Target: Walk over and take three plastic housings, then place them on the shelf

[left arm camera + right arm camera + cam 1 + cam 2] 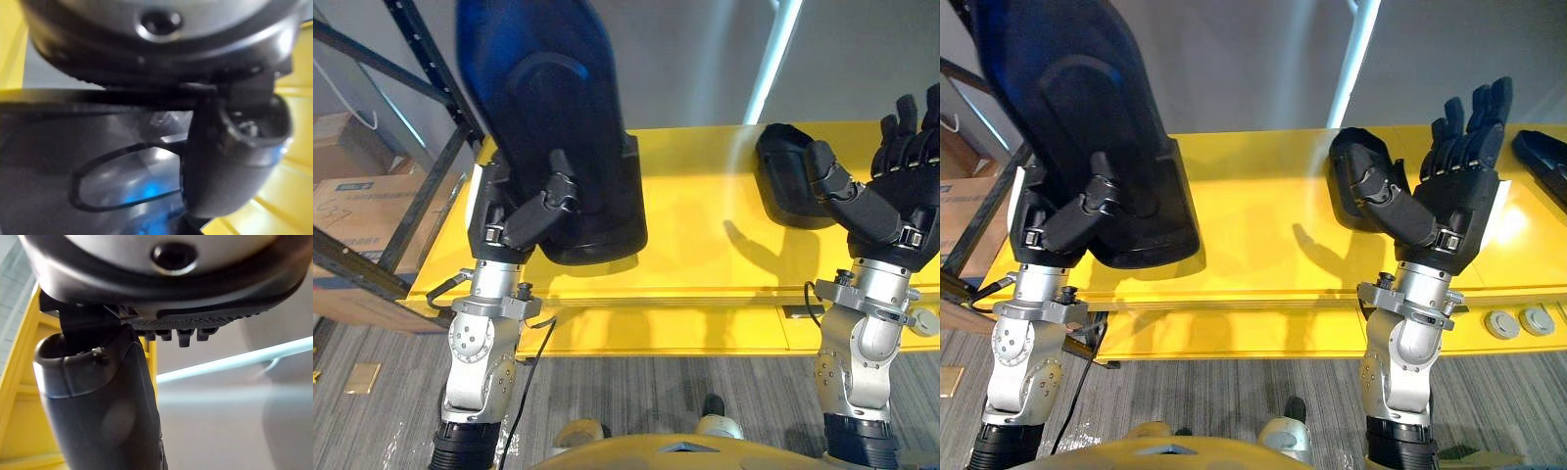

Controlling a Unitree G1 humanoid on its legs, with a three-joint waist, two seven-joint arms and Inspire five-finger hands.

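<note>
Much bare shelf (pixel 695 225) beside lying housing (pixel 788 181)

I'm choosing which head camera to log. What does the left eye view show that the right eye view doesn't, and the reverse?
Left eye view's extra: the cardboard boxes at far left, almost whole. Right eye view's extra: a third dark housing at the yellow shelf's far right edge. Shared: the left hand gripping a large housing held upright, and the open right hand beside a smaller housing lying on the shelf.
</note>
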